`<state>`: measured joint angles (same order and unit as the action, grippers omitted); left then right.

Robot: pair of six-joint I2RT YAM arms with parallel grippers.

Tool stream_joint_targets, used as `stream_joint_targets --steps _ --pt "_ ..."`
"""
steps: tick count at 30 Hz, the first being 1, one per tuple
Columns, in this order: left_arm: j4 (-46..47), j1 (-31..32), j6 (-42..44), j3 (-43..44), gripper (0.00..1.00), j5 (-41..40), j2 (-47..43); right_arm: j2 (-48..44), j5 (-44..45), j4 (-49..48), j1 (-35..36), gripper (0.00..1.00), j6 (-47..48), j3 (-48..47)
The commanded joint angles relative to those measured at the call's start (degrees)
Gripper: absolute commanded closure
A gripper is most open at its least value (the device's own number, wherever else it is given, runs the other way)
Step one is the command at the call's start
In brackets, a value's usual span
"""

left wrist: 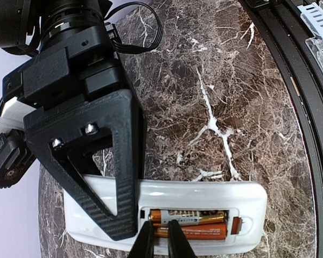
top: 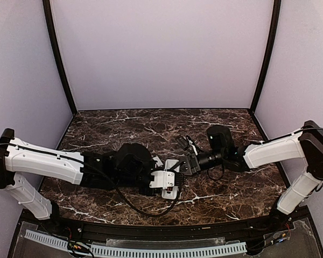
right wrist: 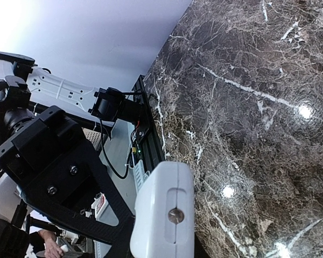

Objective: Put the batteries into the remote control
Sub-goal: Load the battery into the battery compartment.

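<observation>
Marble table [left wrist: 231, 80]; batteries [left wrist: 188, 217] in remote control [left wrist: 204, 193].

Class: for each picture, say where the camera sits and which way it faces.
Top view: high behind the arms, looking down at the table; left arm and right arm show.
Left wrist: looks down past the left gripper onto the remote and batteries.
Right wrist: looks along the right gripper clamping the remote.
Shared: both wrist views show the remote.
</observation>
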<state>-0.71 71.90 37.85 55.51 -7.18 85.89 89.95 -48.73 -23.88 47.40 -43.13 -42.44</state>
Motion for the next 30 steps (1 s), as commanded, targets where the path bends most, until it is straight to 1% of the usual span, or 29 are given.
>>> stream_joint_targets --steps 1,12,14,17,19,20,23,24,25,26,28,30 --pt "-5.39 0.26 0.49 0.93 0.91 0.72 2.18 -0.74 -3.13 -7.05 0.68 1.0 -1.71 -2.29" --pt "-10.62 0.26 -0.89 4.07 0.93 -3.89 6.58 -1.57 -3.3 -7.86 0.77 1.0 -2.85 -2.74" --pt "-10.59 0.26 -1.77 4.02 0.93 -4.7 6.73 -2.0 -2.76 -6.93 0.8 1.0 -1.7 -2.68" --pt "-8.62 0.26 -3.85 3.0 0.93 -4.49 4.57 -1.45 0.03 -6.31 0.2 1.0 0.64 -2.23" --pt "-5.89 0.26 -5.05 1.61 0.91 -3.56 1.85 -0.29 1.52 -7.81 -0.58 1.0 0.67 -1.85" --pt "-3.38 0.26 -5.54 0.5 0.89 -3.6 -0.19 0.29 2.29 -10.47 -1.03 1.0 0.08 -1.49" --pt "-0.01 0.18 -8.07 -1.35 0.82 -4.41 -3.77 1.7 4.78 -16.52 -1.67 1.0 -2.17 -0.5" --pt "2.22 0.09 -8.8 -2.22 0.76 -4.72 -5.4 2.24 5.77 -18.27 -1.77 1.0 -2.55 -0.16" --pt "3.05 -0.13 -10.13 -2.63 0.72 -5.55 -6.13 2.86 6.69 -18.88 -1.92 1.0 -2.64 -0.29" --pt "4.15 -0.42 -10.98 -3.31 0.66 -5.73 -7.48 3.34 7.3 -19.12 -2.1 1.0 -2.58 -0.56" --pt "4.81 -1.56 -13.98 -4.02 0.6 -5.79 -9.38 4.0 9.08 -22.01 -2.2 1.0 -3.4 0.37" --pt "4.91 -3.56 -18.09 -4.64 0.57 -4.65 -11.25 4.42 10.51 -25.23 -2.22 1.0 -4.77 1.9"
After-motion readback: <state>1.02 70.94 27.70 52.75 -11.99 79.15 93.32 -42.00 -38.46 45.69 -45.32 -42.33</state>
